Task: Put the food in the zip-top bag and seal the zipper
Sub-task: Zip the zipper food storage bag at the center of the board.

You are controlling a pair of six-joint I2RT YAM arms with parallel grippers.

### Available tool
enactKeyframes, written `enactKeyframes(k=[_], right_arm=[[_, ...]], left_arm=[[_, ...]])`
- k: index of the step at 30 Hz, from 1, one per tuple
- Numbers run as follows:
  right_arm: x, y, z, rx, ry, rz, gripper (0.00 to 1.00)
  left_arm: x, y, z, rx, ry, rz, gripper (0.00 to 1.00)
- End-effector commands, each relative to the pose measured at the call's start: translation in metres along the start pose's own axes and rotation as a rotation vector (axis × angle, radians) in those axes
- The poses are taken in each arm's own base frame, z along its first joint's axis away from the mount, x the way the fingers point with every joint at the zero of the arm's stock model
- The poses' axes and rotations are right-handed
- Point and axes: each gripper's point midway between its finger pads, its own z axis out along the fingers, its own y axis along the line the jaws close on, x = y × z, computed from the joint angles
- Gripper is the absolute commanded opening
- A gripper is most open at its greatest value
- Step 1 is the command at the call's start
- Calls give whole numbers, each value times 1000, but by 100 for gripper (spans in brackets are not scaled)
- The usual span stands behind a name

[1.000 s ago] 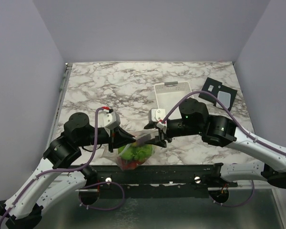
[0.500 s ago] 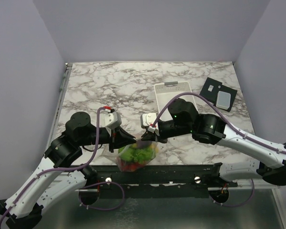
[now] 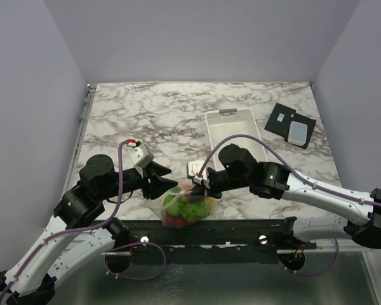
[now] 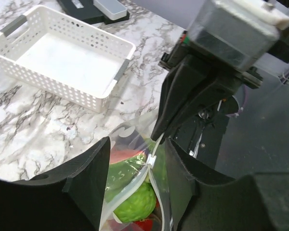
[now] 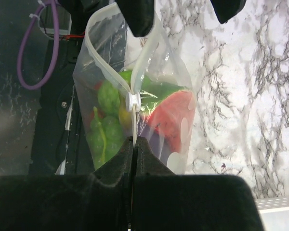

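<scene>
The zip-top bag (image 3: pixel 187 208) hangs at the table's front edge, holding the food: green pieces (image 4: pixel 135 204) and a red watermelon slice (image 5: pixel 166 113). My right gripper (image 5: pixel 133 144) is shut on the zipper (image 5: pixel 144 53) strip, just behind its small white slider (image 5: pixel 131 102). In the top view it (image 3: pixel 200 186) meets the bag's upper right. My left gripper (image 4: pixel 135 183) is open, its two fingers either side of the bag's mouth, where the strip splits apart below the slider (image 4: pixel 151 160). From above it (image 3: pixel 171 186) sits at the bag's upper left.
A white perforated basket (image 3: pixel 235 130) stands behind the right arm, also visible in the left wrist view (image 4: pixel 62 57). Flat black items (image 3: pixel 291 125) lie at the back right. The black frame rail (image 3: pixel 241 232) runs just below the bag.
My left gripper has opened and let go of the bag's mouth, drawing back left. My right gripper moved down and shut on the zipper strip.
</scene>
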Motion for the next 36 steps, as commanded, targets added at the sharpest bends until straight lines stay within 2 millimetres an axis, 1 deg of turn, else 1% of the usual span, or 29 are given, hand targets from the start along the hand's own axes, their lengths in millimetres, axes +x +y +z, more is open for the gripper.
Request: enactKeyframes(k=[1,4,6,8,9,11,13,15,17,20,25,27,30,34,36], right_arm=[[-25,-13,-8,79,-107,-24,1],[-20,-15,-7,98,-96,-16,1],[-17,-16,-6,107,-88,-11,1],[-15,-16,-7,111,-88,-8,1],[-15,-16,-7,115,-90,-6,1],[-14,-17,-8,125,-95,-5,1],[-13,-18,-8,132,-96,-2,1],[-12,-18,-8,133,-96,-2,1],[-11,-17,-9,134,-93,0,1],[-10,-16,-10,137,-96,5,1],[-11,-15,-13,140,-111,9,1],[-11,-15,-13,141,-114,11,1],[-9,-14,-11,141,-116,19,1],[-4,-16,-7,149,-110,30,1],[-3,-16,-6,149,-106,33,1]], left_arm=[[-4,16,-9,-136,-11,-71,50],[4,16,-10,-156,32,-146,49],[14,20,-10,-193,71,-217,48],[28,22,-9,-219,107,-296,46],[40,24,-8,-233,141,-342,44],[59,27,-8,-266,188,-412,40],[74,28,-10,-294,226,-468,37],[84,27,-13,-310,245,-512,34],[90,25,-15,-313,249,-547,33],[90,21,-18,-311,235,-592,29],[102,19,-16,-314,264,-649,25],[102,19,-14,-317,271,-667,22],[94,17,-12,-312,265,-679,21],[71,11,-12,-286,239,-685,21],[63,9,-13,-283,235,-680,21]])
